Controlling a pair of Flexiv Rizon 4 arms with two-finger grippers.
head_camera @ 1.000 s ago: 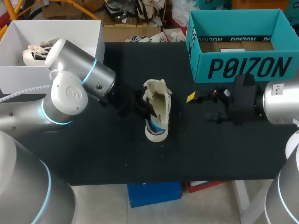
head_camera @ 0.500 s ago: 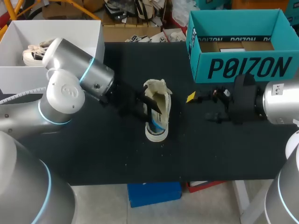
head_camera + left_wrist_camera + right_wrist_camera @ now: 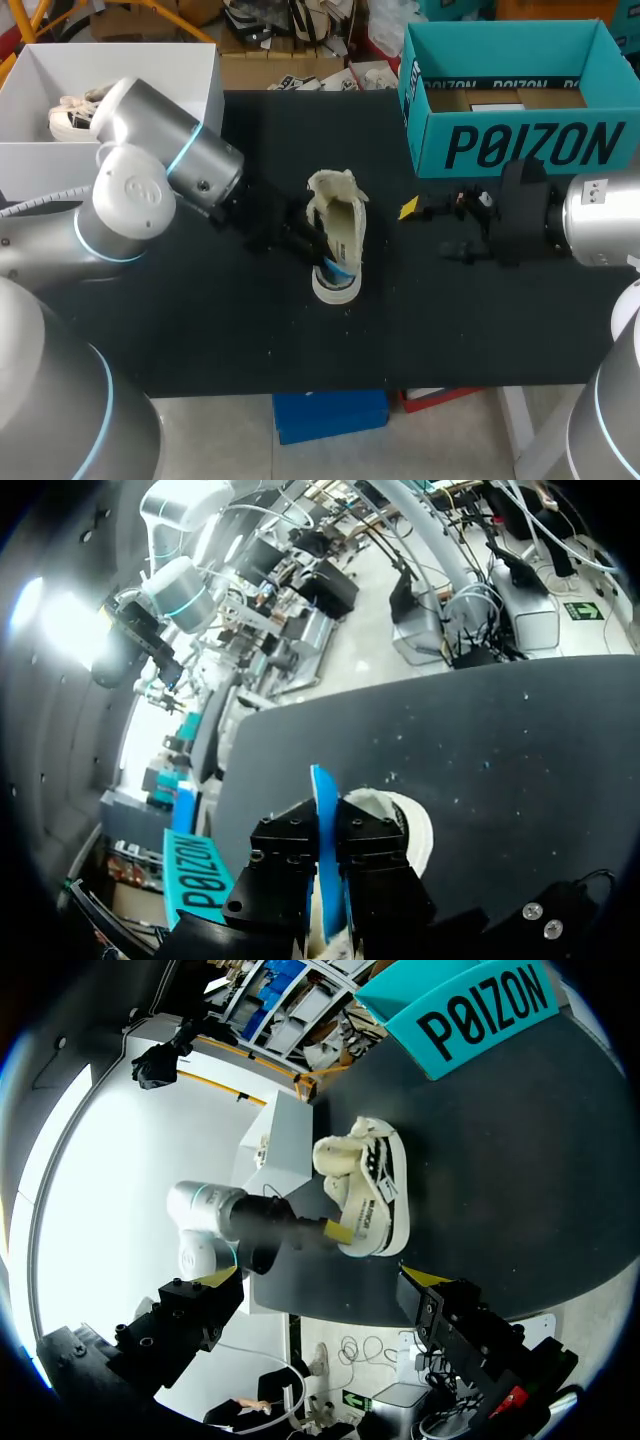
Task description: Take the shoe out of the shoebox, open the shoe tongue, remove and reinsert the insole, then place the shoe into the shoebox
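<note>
Soft, even light covers the dark table (image 3: 480, 320); the shoe (image 3: 338, 238) casts hardly any shadow. White glare floods both wrist views beyond the table.

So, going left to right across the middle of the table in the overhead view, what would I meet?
The left arm → shoe → right pincer, open → right arm.

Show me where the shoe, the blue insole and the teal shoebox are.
shoe (image 3: 347, 228), head view, cream side wall
insole (image 3: 322, 800), left wrist view, blue upper edge
shoebox (image 3: 520, 148), head view, front wall
</note>
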